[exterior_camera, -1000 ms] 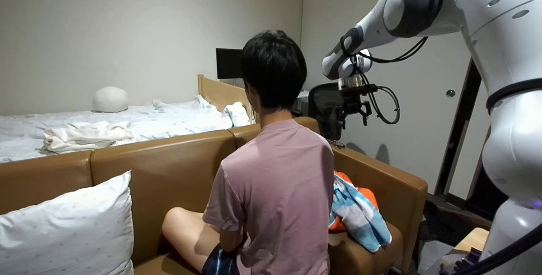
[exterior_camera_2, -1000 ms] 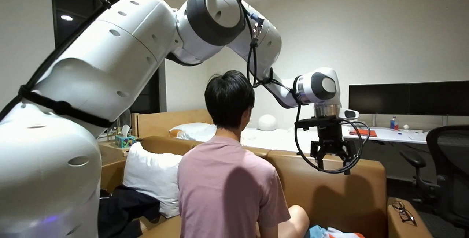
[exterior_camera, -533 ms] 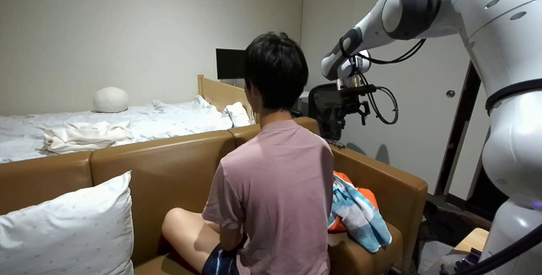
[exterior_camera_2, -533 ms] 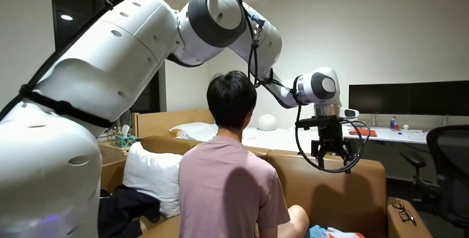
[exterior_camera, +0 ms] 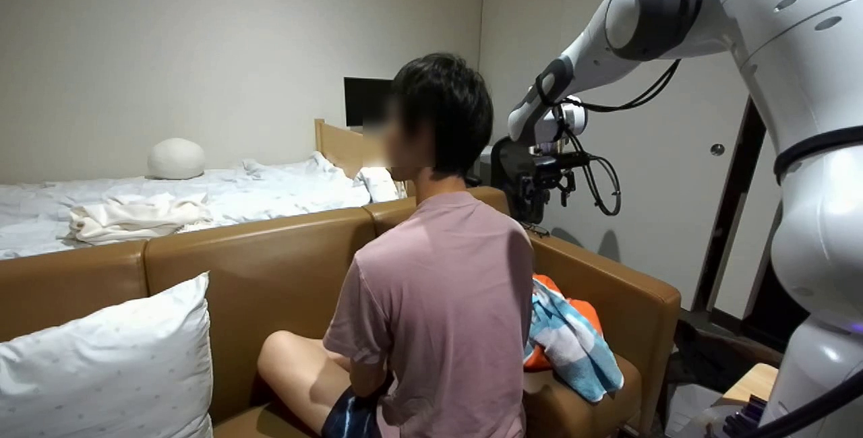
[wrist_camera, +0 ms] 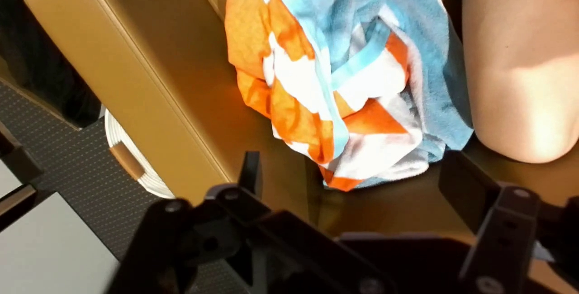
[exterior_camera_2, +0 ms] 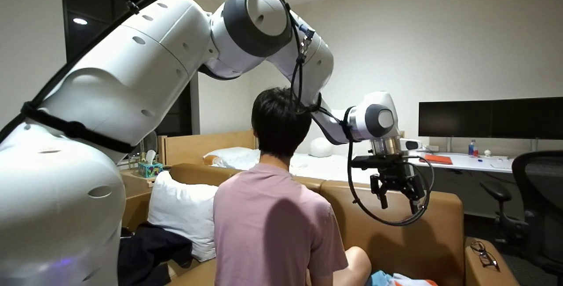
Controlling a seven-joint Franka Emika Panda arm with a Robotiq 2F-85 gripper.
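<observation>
No legible text — no labels, brands, numbers, signs

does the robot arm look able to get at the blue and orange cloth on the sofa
Probably yes: the pincer stands open, and the wrist view shows nothing lying over the cloth, though the person's leg close beside it leaves little room there.

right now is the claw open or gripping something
Claw: open, holding nothing; the towel lies lower down, not touched.
</observation>
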